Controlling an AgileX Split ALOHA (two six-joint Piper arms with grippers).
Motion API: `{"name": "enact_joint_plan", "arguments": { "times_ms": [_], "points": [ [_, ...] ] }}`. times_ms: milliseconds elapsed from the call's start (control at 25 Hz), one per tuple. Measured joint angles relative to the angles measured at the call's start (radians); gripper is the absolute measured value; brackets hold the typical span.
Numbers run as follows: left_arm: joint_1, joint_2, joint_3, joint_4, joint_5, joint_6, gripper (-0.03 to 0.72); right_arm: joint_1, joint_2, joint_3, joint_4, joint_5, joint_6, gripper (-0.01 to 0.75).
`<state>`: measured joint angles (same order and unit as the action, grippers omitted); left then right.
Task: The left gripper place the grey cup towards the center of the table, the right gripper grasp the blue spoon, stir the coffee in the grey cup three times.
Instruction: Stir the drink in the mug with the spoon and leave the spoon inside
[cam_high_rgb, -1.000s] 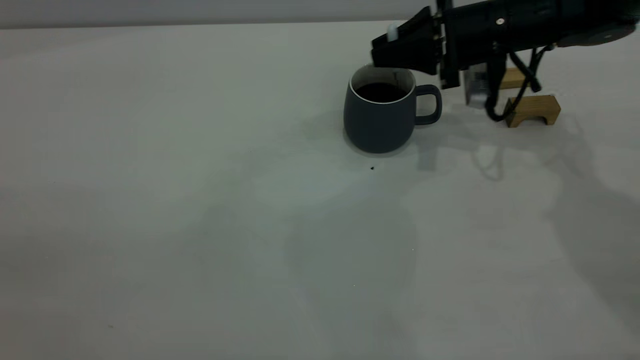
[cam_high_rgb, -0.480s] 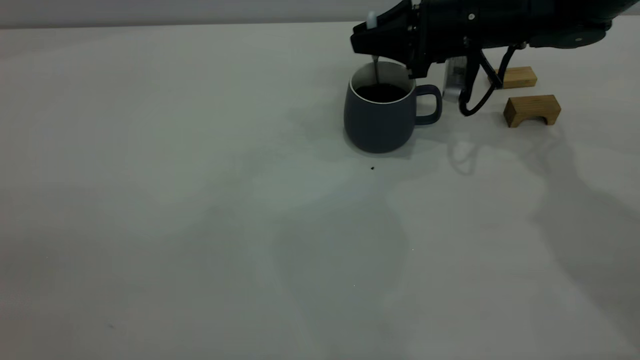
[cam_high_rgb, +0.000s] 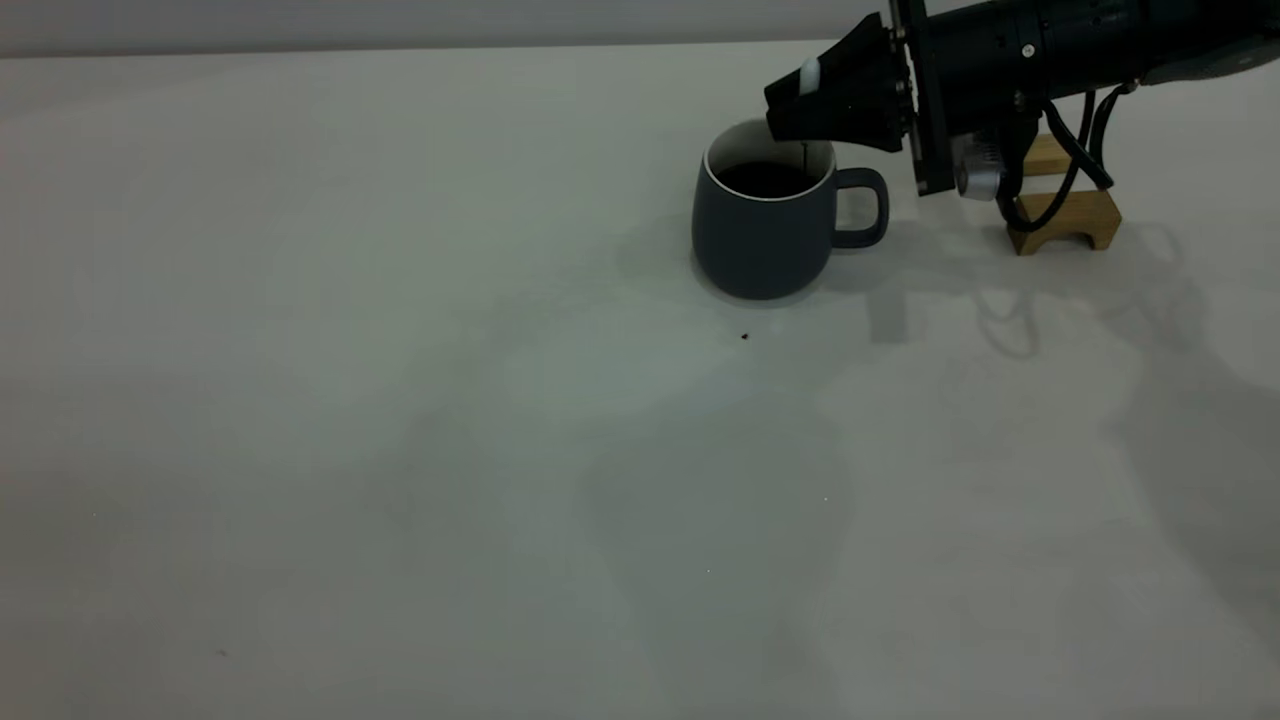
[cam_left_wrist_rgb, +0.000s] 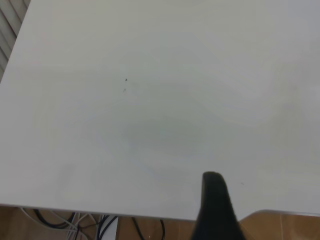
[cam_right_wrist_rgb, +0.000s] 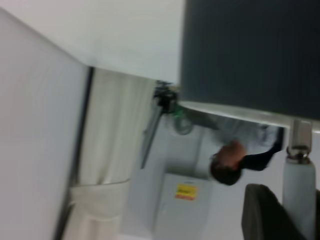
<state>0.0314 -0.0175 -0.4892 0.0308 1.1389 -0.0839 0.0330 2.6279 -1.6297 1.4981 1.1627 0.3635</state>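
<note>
— What's on the bench (cam_high_rgb: 400, 400)?
— One cup (cam_high_rgb: 760, 235) right of centre, two wooden blocks (cam_high_rgb: 1075, 215) behind my right hand (cam_high_rgb: 800, 125).
— And that hand?
— Clamped on one spoon (cam_high_rgb: 808, 75), held over the coffee (cam_high_rgb: 765, 178). My left hand (cam_left_wrist_rgb: 216, 210): empty; open or shut, can't tell.

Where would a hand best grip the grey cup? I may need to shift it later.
Take the grey cup by its loop handle, coming from the right arm's side. The handle sticks out that way, open and upright. The right hand holds the blue spoon over the rim, so the top is blocked.
</note>
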Motion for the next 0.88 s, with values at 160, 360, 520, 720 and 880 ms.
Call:
{"name": "enact_joint_plan", "arguments": {
  "times_ms": [160,360,520,720,880],
  "points": [
    [0.0,0.0,0.0,0.0,0.0,0.0,0.585,0.039,0.0,-0.003,0.005,-0.001,0.005,0.114],
    [0.0,0.0,0.0,0.001,0.0,0.0,0.585,0.094,0.0,-0.003,0.172,-0.007,0.044,0.114],
    [0.0,0.0,0.0,0.001,0.0,0.0,0.585,0.099,0.0,-0.003,0.251,-0.076,0.044,0.114],
    [0.0,0.0,0.0,0.001,0.0,0.0,0.585,0.076,0.001,-0.003,0.239,-0.124,0.043,0.114],
    [0.0,0.0,0.0,0.001,0.0,0.0,0.585,0.033,0.001,-0.003,0.163,-0.034,0.035,0.114]
  ]
}}
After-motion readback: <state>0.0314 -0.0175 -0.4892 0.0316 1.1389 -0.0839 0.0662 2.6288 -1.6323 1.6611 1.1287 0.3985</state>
